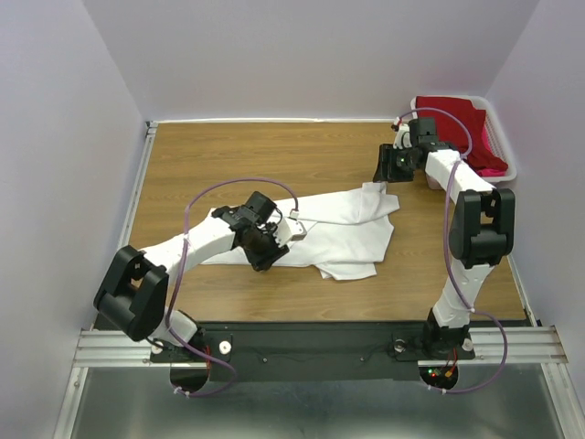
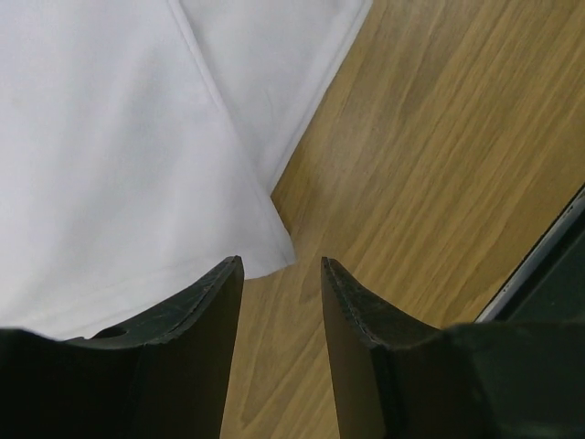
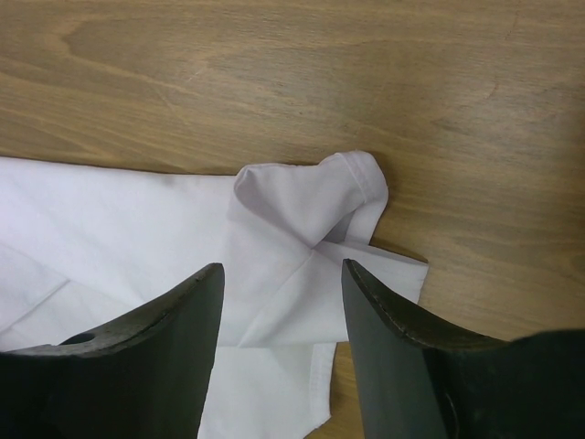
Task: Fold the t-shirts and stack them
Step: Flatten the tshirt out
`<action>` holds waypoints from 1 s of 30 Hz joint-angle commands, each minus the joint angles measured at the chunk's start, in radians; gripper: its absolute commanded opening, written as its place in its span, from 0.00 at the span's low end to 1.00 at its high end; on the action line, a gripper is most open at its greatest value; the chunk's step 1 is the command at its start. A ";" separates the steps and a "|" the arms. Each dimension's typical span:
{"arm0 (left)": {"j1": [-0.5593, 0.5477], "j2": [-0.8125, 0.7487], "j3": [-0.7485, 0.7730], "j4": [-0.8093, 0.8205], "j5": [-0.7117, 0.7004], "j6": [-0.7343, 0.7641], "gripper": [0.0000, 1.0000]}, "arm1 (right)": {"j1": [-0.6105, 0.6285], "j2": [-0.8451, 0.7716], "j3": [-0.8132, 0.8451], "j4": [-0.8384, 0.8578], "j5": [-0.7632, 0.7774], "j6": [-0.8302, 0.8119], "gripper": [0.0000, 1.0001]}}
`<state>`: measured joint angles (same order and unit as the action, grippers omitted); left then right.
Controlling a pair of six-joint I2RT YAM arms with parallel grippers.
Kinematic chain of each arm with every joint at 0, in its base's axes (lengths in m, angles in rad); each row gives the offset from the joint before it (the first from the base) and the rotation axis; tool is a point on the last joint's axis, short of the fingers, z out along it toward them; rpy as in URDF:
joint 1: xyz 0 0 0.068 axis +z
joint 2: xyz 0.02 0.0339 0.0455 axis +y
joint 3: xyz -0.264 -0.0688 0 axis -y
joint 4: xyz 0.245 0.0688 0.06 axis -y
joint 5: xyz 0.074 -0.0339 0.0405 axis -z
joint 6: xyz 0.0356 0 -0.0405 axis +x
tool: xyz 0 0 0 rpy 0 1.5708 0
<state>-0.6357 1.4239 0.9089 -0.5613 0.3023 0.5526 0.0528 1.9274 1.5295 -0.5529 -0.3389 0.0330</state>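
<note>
Count: two arms, two grippers, three t-shirts (one white, one red, one pink), one basket, one table.

Near edge: both arm bases sit on a black plate (image 1: 311, 337) along the front of the table (image 1: 228, 155). A metal rail (image 1: 101, 346) sticks out at either side.

Left gripper: the left gripper (image 2: 281, 263) hangs low over the near left part of the white cloth. It is released, fingers apart, with a corner of the white shirt and bare wood showing between them.

White t-shirt: the white t-shirt (image 1: 347, 224) lies spread flat across the middle of the table, wrinkled and partly doubled over. In the left wrist view one of its corners ends just beside the left fingertip.

Room in front: a strip of bare wood runs between the shirt's near hem and the black plate.

Right gripper: the right gripper (image 3: 281, 267) is over the shirt's far right corner, where a sleeve lies folded on itself. It is unclenched. The cloth lies folded under the gap and is not pinched.

Room to the right: bare wood lies between the shirt's right edge and the right arm.

Basket: the white basket (image 1: 430, 97) stands in the far right corner, well apart from the white shirt.

Red t-shirt: the red t-shirt (image 1: 452, 114) is heaped in the basket.

Pink t-shirt: the pink t-shirt (image 1: 489, 163) is bunched at the basket's near right side, touching the red one.

Room at the back: there is a wide stretch of bare wood behind the shirt and to the far left.

Outer edges: pale walls (image 1: 302, 55) close in on the left, far and right sides.
</note>
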 commanded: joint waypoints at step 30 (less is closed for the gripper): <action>-0.093 -0.016 0.028 -0.061 -0.232 -0.034 0.00 | -0.007 0.028 0.011 0.005 0.026 -0.054 0.67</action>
<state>-0.7250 1.5070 0.8684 -0.5243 0.0757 0.4980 0.0528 1.9594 1.5295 -0.5549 -0.3283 0.0105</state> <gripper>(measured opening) 0.042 0.657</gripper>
